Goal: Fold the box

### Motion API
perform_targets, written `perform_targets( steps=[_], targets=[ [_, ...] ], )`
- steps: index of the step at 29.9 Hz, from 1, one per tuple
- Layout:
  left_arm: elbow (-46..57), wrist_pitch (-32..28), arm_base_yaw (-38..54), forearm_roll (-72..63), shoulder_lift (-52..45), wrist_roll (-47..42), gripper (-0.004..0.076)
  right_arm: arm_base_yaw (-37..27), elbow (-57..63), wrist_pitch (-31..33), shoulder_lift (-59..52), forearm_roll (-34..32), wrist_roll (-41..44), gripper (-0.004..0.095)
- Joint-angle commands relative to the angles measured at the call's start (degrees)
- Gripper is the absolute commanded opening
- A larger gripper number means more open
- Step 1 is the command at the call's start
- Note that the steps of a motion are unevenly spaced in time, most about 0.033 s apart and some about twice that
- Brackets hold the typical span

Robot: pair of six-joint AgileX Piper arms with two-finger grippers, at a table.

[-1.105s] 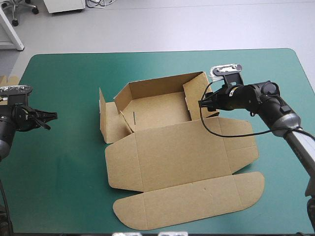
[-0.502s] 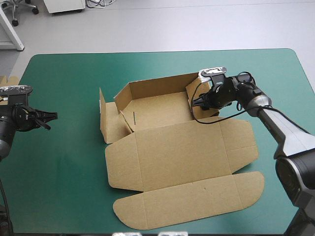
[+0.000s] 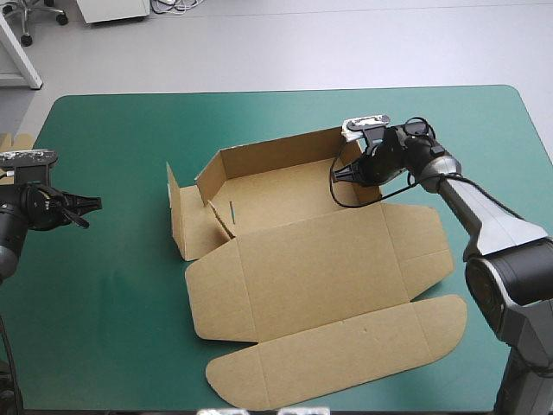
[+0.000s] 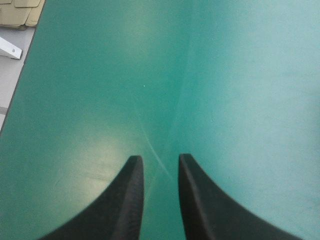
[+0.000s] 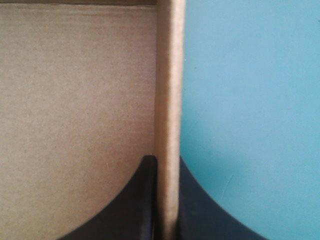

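My right hand (image 3: 335, 175), all but closed on the right wall (image 5: 167, 75) of the box (image 3: 302, 259) at the middle of the surface (image 3: 130, 130), should tip that wall inward squarely along its crease, while my left hand (image 3: 85, 206) hangs empty, slightly parted.

- Plain brown, no print: box (image 3: 302, 259).
- Even teal-green, no pattern: table cover (image 3: 112, 285).
- Black, finely ribbed inner edges: fingers (image 4: 125, 205) of left gripper (image 4: 158, 157).
- Black: right gripper (image 5: 164, 160).
- Pale brown: board edge (image 3: 13, 141) off table's left edge.
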Motion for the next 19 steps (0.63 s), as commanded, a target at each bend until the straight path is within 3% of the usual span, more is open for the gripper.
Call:
perform_targets(
  steps=[1,9,19],
  targets=[
    [-1.64,-2.71,0.19,-1.19,-1.60,1.43,0.0177,-0.20,-1.86,-2.53,-3.10,-0.70,0.22,-0.0013],
    [-1.64,-4.06,0.19,-6.68,-1.60,4.63,0.0177,-5.59,-1.86,-5.48,-10.30,5.63,-2.43,-0.0013],
    [-1.64,-6.28,0.19,-10.72,1.19,6.43,0.0177,-12.86,-1.86,-4.36,-18.41,27.20,-16.41,-0.0013]
  ],
)
